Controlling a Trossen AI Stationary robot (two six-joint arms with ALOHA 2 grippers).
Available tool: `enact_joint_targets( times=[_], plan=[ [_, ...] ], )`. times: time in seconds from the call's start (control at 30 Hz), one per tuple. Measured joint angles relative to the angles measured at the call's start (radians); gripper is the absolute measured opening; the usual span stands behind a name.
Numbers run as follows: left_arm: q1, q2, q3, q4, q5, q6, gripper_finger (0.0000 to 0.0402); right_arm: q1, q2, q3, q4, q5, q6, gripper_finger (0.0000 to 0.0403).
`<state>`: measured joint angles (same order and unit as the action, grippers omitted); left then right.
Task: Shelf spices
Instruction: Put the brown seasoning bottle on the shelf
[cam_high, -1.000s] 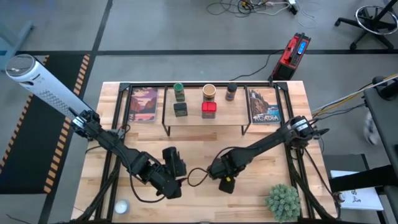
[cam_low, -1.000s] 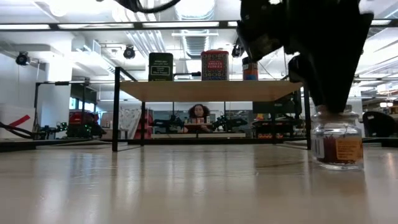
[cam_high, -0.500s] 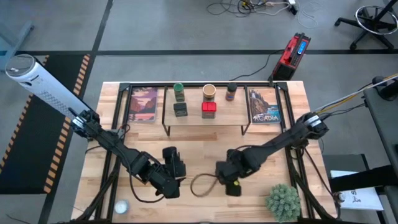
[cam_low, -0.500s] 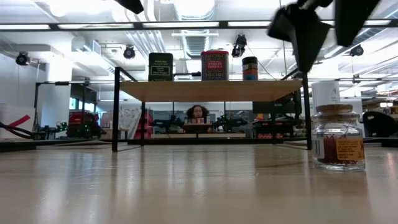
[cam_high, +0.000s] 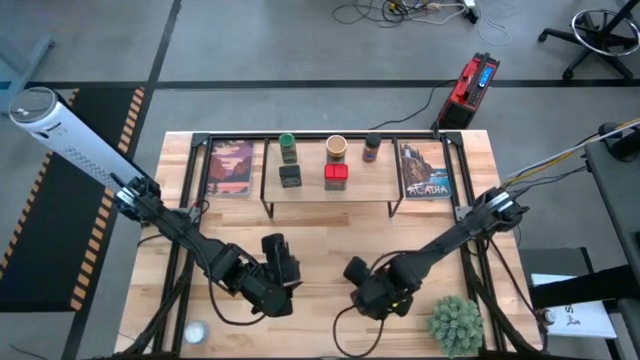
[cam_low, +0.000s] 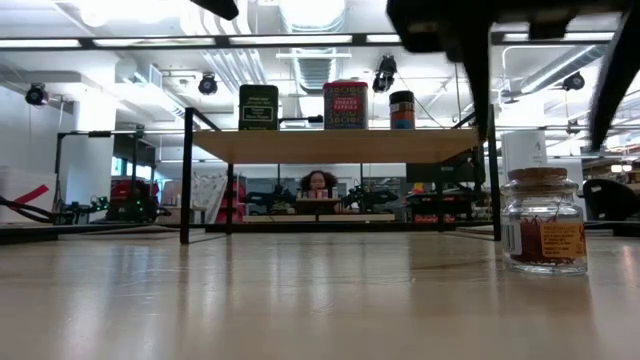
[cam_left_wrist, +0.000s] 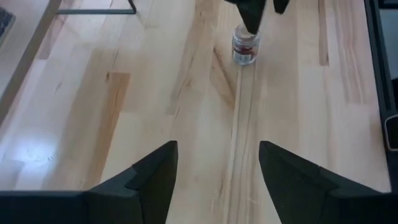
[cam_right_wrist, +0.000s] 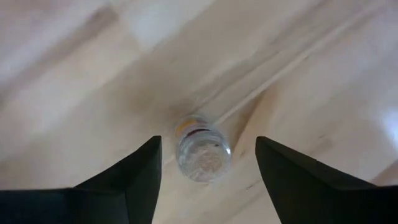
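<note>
The tiny clear jar (cam_low: 543, 232) with a cork lid stands upright on the tabletop, near the front right. My right gripper (cam_right_wrist: 208, 146) hangs open straight above it, one finger on either side, touching nothing; in the high view the hand (cam_high: 378, 298) hides the jar. My left gripper (cam_left_wrist: 217, 180) waits open over bare wood at the front left (cam_high: 283, 268), facing the jar (cam_left_wrist: 246, 45). The shelf (cam_high: 330, 205) at the back carries a green-lidded jar (cam_high: 288, 148), a black box (cam_high: 290, 176), a tan jar (cam_high: 336, 148), a red tin (cam_high: 336, 176) and a dark-capped bottle (cam_high: 372, 148).
Two flat picture cards (cam_high: 232, 168) (cam_high: 424, 170) flank the shelf. A green spiky plant (cam_high: 455, 322) stands at the front right corner, close to my right arm. A small white round thing (cam_high: 193, 330) lies at the front left. Bare wood lies between the shelf and the grippers.
My right gripper has let go of the clear jar's lid, opened a little, risen and drifted toward the table's near edge while rolling about its own axis. The jar stays standing upright on the table where it was.
</note>
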<state>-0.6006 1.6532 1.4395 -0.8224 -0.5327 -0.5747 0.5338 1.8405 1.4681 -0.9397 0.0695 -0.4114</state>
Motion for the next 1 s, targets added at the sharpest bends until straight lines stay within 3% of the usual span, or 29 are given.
enact_joint_targets(
  times=[0.23,0.63,1.0],
  plan=[
    [0.000,0.000,0.000,0.000,0.002,-0.111,0.0227,-0.026,0.066,0.000,-0.036,0.048,-0.235,0.0227],
    [0.000,0.000,0.000,0.020,0.028,-0.150,0.0229,-0.037,0.083,-0.001,-0.056,-0.040,-0.269,0.0216],
    [-0.005,0.000,0.000,0.029,0.080,-0.142,0.0232,-0.037,0.115,-0.001,-0.050,-0.043,-0.295,0.0212]
  ],
)
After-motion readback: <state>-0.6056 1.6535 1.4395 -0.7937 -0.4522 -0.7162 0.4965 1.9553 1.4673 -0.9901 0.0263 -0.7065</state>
